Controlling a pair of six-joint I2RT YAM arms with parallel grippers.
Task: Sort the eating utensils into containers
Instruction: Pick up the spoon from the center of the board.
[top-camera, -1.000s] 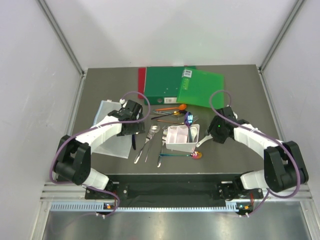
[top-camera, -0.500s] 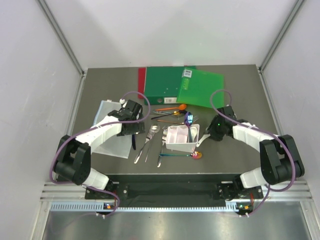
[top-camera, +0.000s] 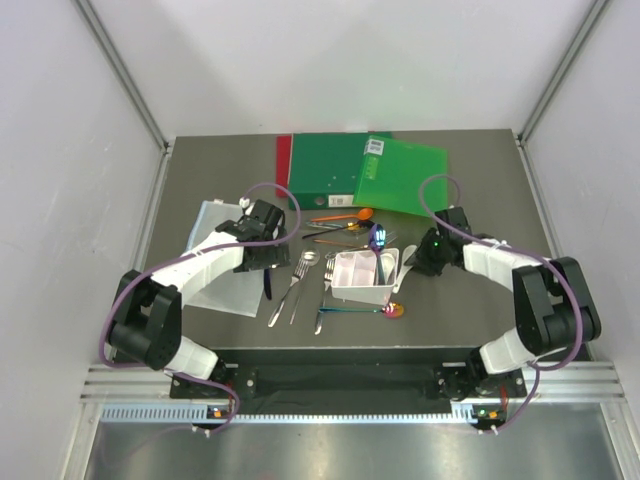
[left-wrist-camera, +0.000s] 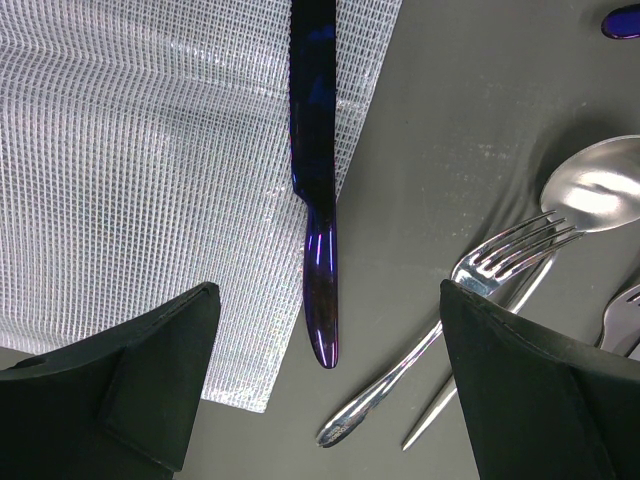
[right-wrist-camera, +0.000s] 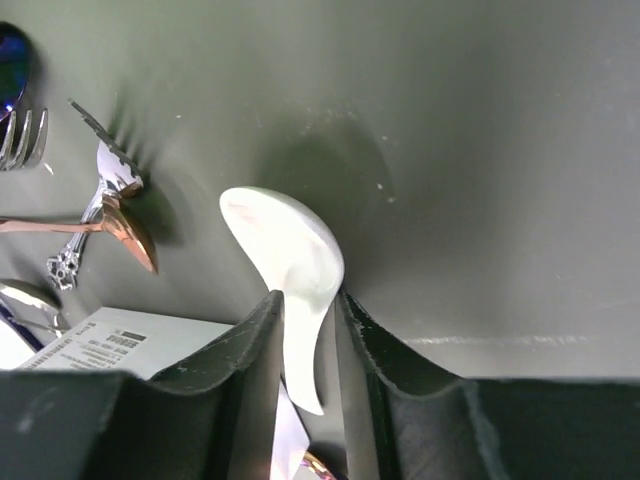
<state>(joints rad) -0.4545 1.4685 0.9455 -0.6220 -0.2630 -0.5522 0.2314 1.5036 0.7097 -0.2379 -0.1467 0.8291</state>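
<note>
A white spoon (right-wrist-camera: 285, 255) lies on the dark table beside the white bin (top-camera: 365, 292), whose corner (right-wrist-camera: 110, 335) shows in the right wrist view. My right gripper (right-wrist-camera: 308, 300) is closing on the white spoon, its fingers on both sides of the neck, bowl pointing away. My left gripper (left-wrist-camera: 325, 300) hangs wide open over the dark blue knife (left-wrist-camera: 313, 150), whose handle end lies between the fingers, untouched. Silver forks (left-wrist-camera: 480, 270) and a silver spoon (left-wrist-camera: 600, 190) lie just right of it. In the top view the right gripper (top-camera: 418, 265) sits at the bin's right end.
The knife lies partly on a clear mesh sheet (left-wrist-camera: 150, 150). Green and red folders (top-camera: 360, 165) lie at the back. An orange spoon (top-camera: 345, 216) and other utensils lie behind the bin, a rainbow spoon (top-camera: 350, 310) in front of it.
My right gripper has moved left toward the bin and its fingers are coming together round the white spoon. The left arm has not moved.
</note>
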